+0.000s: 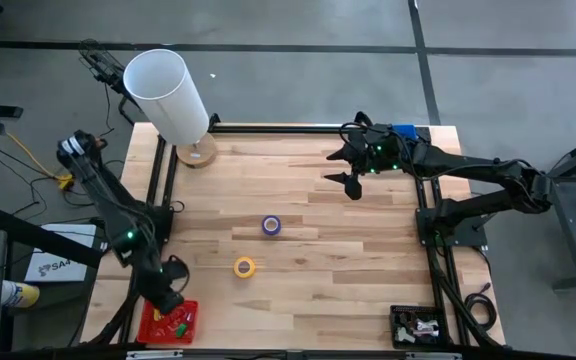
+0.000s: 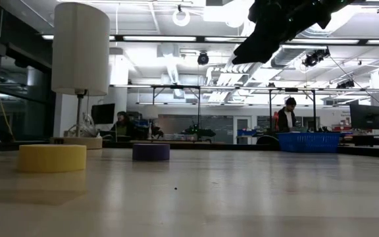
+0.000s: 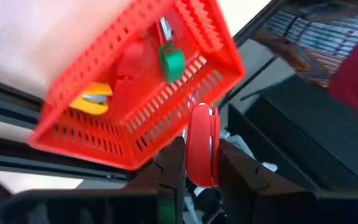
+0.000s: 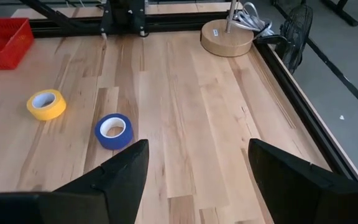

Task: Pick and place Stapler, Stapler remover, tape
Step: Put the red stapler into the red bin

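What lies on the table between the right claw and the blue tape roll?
Nothing: in the right wrist view, only bare wood separates the open right claw from the blue tape roll.

dark jointed arms — black fingers

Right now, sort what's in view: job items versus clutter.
Job:
- yellow tape
- blue tape
- red stapler, shut in the left gripper over the red basket
- right gripper, open above the table

Clutter:
- lamp
- black tray

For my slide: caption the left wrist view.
Left gripper shut on a red stapler just outside the red basket.
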